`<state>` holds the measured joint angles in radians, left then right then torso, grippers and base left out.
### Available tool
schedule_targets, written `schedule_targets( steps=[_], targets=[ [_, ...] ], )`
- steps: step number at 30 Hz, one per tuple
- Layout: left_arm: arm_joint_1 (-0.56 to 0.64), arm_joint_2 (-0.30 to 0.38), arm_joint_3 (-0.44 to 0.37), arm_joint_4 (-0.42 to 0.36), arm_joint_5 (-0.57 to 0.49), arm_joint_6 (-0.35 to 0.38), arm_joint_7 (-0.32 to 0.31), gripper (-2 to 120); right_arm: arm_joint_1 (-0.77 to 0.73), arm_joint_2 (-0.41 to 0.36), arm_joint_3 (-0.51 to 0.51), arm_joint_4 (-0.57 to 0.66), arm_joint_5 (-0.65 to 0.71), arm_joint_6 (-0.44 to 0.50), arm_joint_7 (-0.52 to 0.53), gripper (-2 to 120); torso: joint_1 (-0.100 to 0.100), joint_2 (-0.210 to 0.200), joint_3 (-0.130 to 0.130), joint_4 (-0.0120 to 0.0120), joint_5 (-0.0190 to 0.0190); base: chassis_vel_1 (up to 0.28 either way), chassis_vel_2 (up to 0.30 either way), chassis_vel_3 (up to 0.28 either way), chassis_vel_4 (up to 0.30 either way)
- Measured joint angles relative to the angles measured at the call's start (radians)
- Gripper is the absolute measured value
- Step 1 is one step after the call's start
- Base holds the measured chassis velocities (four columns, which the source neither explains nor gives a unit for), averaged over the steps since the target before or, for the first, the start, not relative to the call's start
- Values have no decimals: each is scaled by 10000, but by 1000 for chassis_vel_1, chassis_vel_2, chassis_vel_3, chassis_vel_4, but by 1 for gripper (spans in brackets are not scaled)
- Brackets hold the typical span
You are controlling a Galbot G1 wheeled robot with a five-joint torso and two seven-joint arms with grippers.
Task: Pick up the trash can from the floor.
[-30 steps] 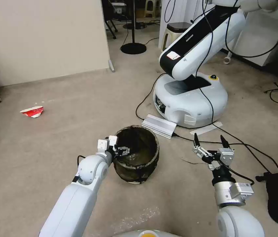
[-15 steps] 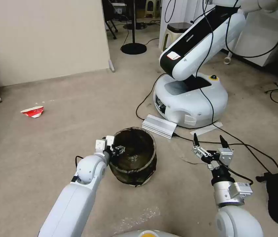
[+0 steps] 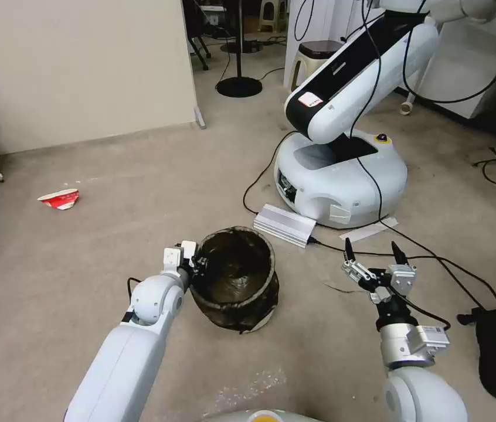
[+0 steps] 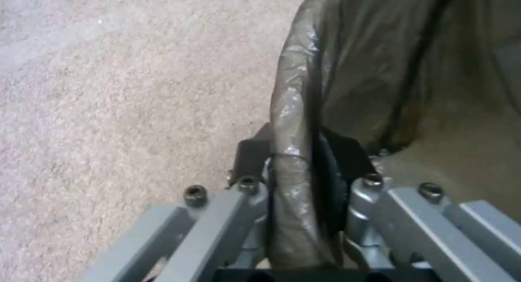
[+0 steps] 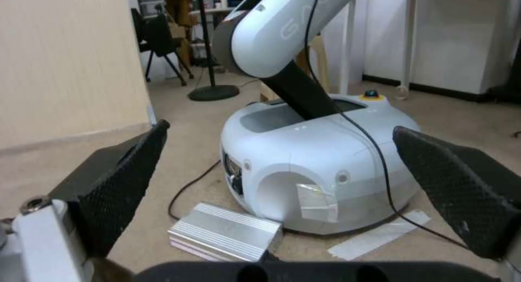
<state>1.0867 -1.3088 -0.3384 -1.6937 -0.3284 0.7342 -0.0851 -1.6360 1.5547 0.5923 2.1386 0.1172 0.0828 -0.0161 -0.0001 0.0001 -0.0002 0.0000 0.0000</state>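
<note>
A dark brownish-black translucent bag lines the trash can [image 3: 235, 280]. The floor [image 3: 84, 258] is beige-grey with white specks. The far-left paper scrap [image 3: 59, 198] is red and white.

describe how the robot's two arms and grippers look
Both arms are glossy white, rounded shells with ball-like joints. The left gripper has a white boxy wrist block and grey metal linkage bars with dark screws. The right gripper has a silver cylindrical wrist, a thin black cable, and black, tapered fingers with textured mesh-like pads.
</note>
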Motion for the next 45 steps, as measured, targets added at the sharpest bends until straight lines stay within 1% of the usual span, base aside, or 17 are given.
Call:
schedule_targets(
  steps=[2,8,16,18,20,23,24,27,28,36,39,41,42,45],
  targets=[
    [-8,1,-29,2,-19,0,4,9,-4,6,-16,0,-9,1,0,100,0,0,0,-1,-2,0,0,0,0],
    [20,-2,-114,-15,-139,0,3,9,-33,9,-23,0,-17,14,0,100,0,0,1,-1,-3,0,0,0,0],
    [146,-7,-282,-365,-637,34,-46,6,-68,11,-30,1,-26,46,0,100,1,-1,4,-4,-9,0,0,0,0],
    [242,13,-429,-652,-915,37,-83,3,-93,11,-38,22,-27,47,0,100,1,-1,4,0,-3,0,0,0,0],
    [286,25,-481,-784,-1023,37,-97,3,-99,5,-38,41,-27,47,0,100,1,-1,4,0,-3,0,0,0,0],
    [463,103,-662,-1324,-1462,38,-206,3,-107,-11,-36,86,-28,47,0,100,1,-1,3,2,1,0,0,0,0],
    [463,103,-662,-1324,-1462,38,-206,3,-107,-11,-36,86,-28,47,0,100,1,-1,3,2,1,0,0,0,0],
    [637,171,-803,-1866,-1792,37,-227,3,-121,-10,-43,109,-30,44,0,100,2,-1,3,0,0,0,0,0,0],
    [637,171,-803,-1866,-1792,37,-227,3,-121,-10,-43,109,-30,44,0,100,2,-1,3,0,0,0,0,0,0],
    [944,247,-1034,-2591,-2254,29,-275,3,-127,-18,-62,129,-40,34,0,100,2,-1,2,0,0,0,0,0,0],
    [1001,254,-1071,-2695,-2319,29,-284,3,-128,-24,-63,140,-40,29,0,100,1,-1,2,-1,0,0,0,0,0],
    [1184,300,-1171,-2992,-2496,26,-319,3,-143,-38,-65,170,-39,10,0,100,1,-2,2,-2,0,0,0,0,0],
    [1184,300,-1171,-2992,-2496,26,-319,3,-143,-38,-65,170,-39,10,0,100,1,-2,2,-2,0,0,0,0,0],
    [1496,398,-1346,-3474,-2752,25,-363,3,-180,-52,-55,206,-24,-3,1,100,1,-1,1,0,0,0,0,0,0]
  ],
)
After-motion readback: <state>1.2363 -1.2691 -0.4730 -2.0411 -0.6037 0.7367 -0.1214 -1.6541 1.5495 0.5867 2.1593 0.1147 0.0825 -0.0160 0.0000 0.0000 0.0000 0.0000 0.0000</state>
